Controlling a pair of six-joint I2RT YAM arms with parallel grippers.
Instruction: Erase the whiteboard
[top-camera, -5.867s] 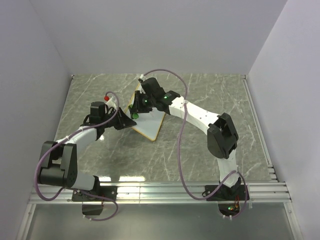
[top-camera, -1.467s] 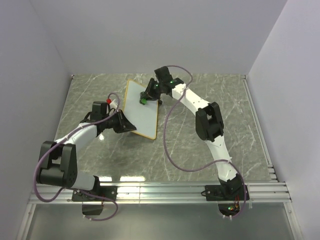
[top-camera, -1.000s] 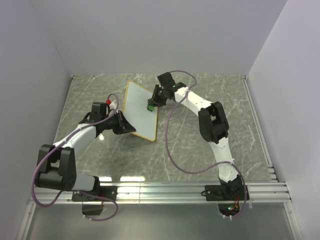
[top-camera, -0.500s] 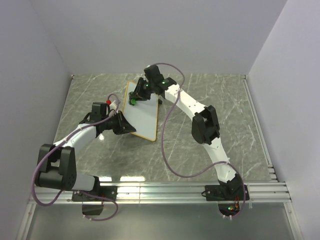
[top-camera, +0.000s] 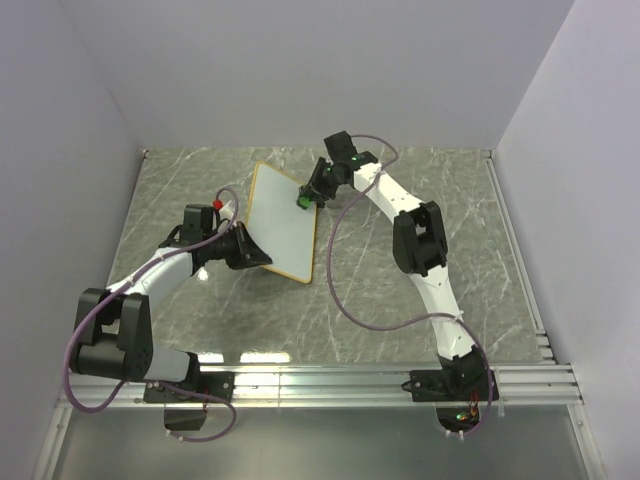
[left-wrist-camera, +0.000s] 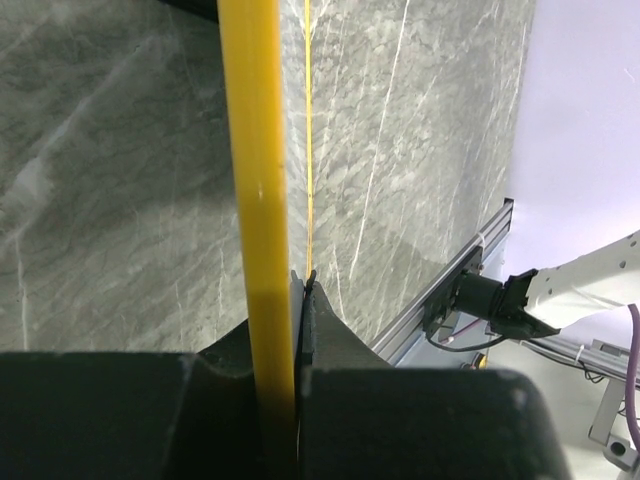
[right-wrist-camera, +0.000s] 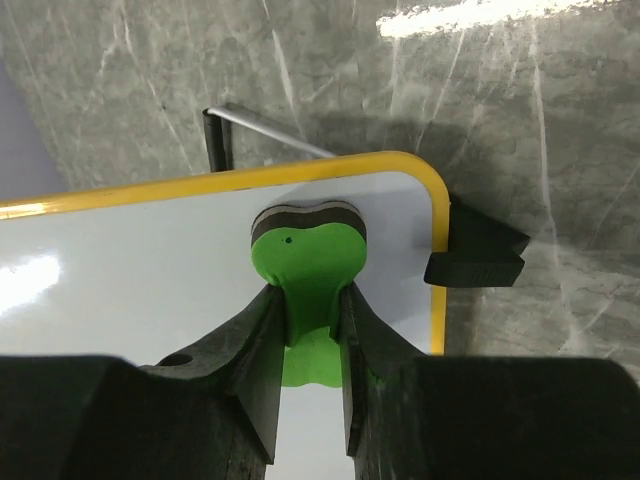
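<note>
The whiteboard (top-camera: 283, 225) stands tilted on the marble table, its face white with no red marks showing. My left gripper (top-camera: 252, 250) is shut on its near left edge; in the left wrist view the yellowish frame (left-wrist-camera: 258, 200) runs straight up between the jaws. My right gripper (top-camera: 305, 196) is shut on the green bow-shaped eraser (right-wrist-camera: 308, 275) and presses its dark felt end against the board (right-wrist-camera: 150, 270) near the far right corner, next to a black foot (right-wrist-camera: 475, 250).
A red part sits left of the board on the left arm's wrist. Metal rails (top-camera: 330, 378) run along the near edge. Grey walls close the table on three sides.
My right gripper has swept the eraser back and forth across the board's upper part, from its top left half a second ago to the far right corner now. The left gripper has held still.
</note>
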